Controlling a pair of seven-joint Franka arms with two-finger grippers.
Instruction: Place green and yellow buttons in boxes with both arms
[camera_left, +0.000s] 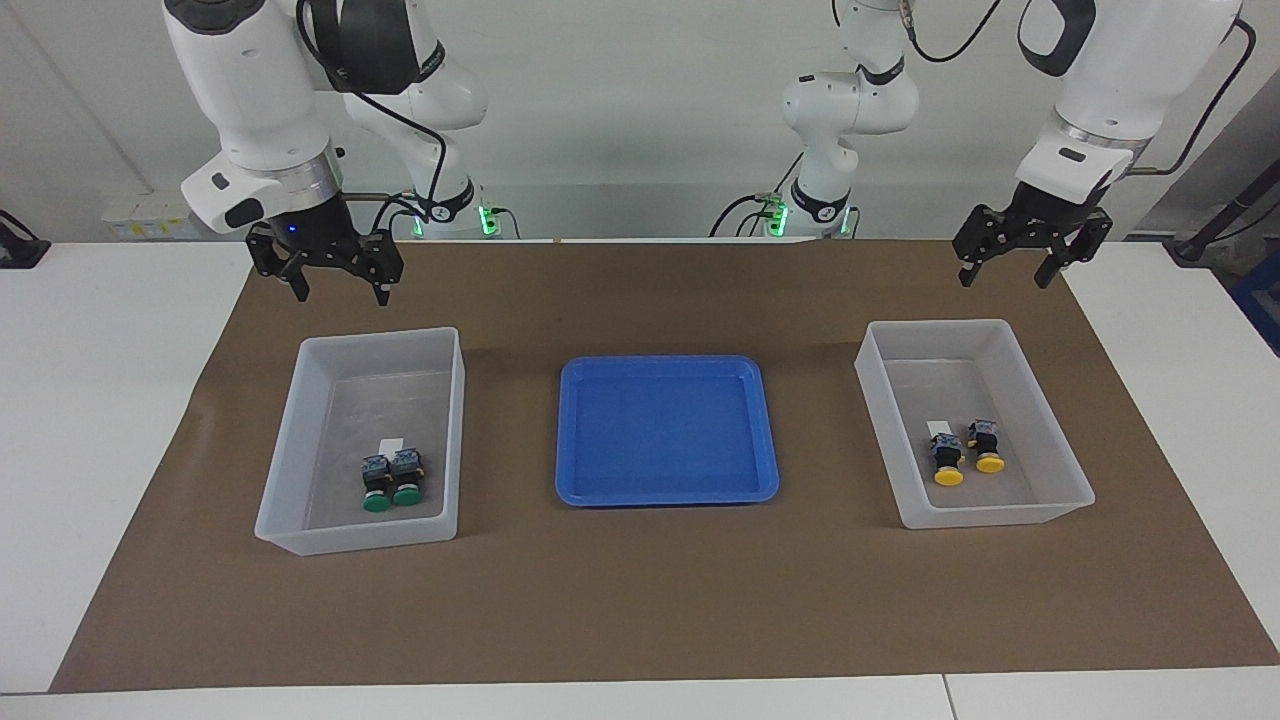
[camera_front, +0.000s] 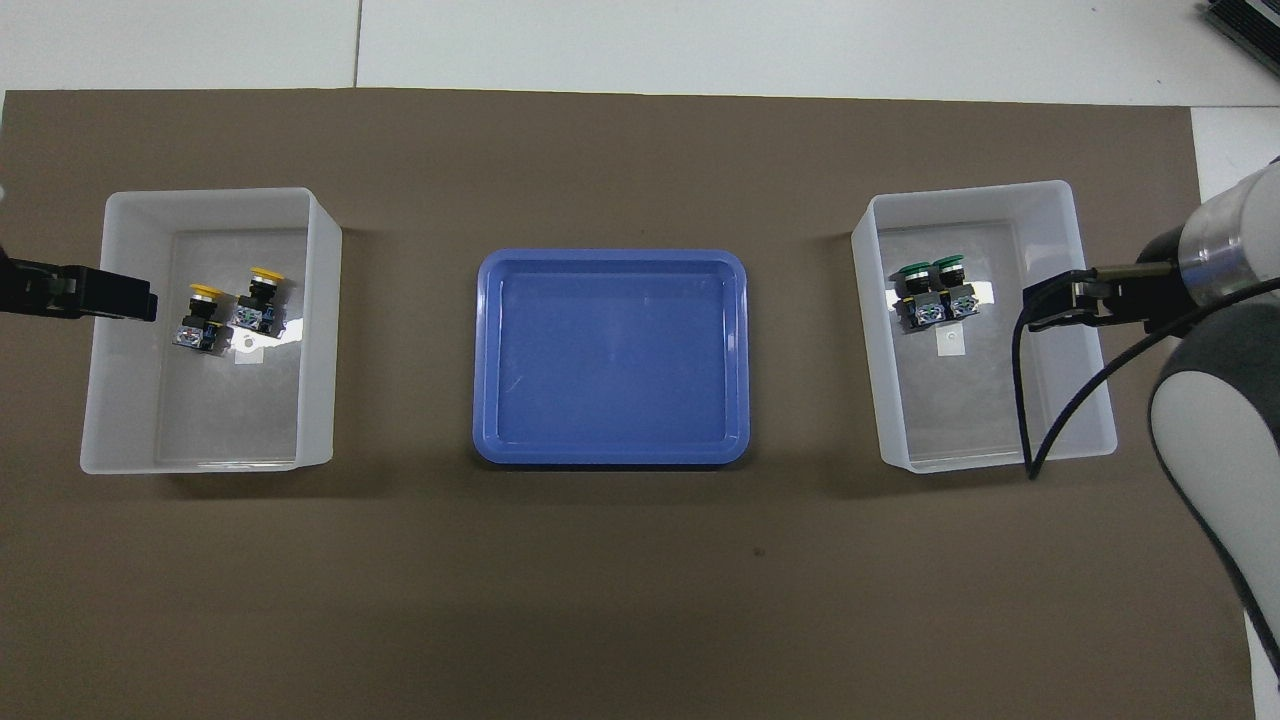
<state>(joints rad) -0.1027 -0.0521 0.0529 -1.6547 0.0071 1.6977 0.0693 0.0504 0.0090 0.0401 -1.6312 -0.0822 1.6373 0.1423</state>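
Two arms raised over a sorted counter: my right gripper (camera_left: 337, 289) hangs released and empty above the first box (camera_left: 300, 520), fingers spread and touching nothing. That box sits toward my right arm's end of the counter and holds the two green buttons (camera_left: 391, 480), lying side by side and touching, caps pointing away from my bases, just beside a small white label (camera_left: 391, 444) on the floor of the box. At the middle of the counter lies the shallow blue tray (camera_left: 570, 490), with nothing in it. The second box (camera_left: 1070, 500), toward my left arm's end, holds the two yellow buttons (camera_left: 968, 454), side by side with a slight gap, caps also pointing away from my bases. My left gripper (camera_left: 1005, 279) hangs in the air over the outer side of that box, fingers parted, holding nothing.
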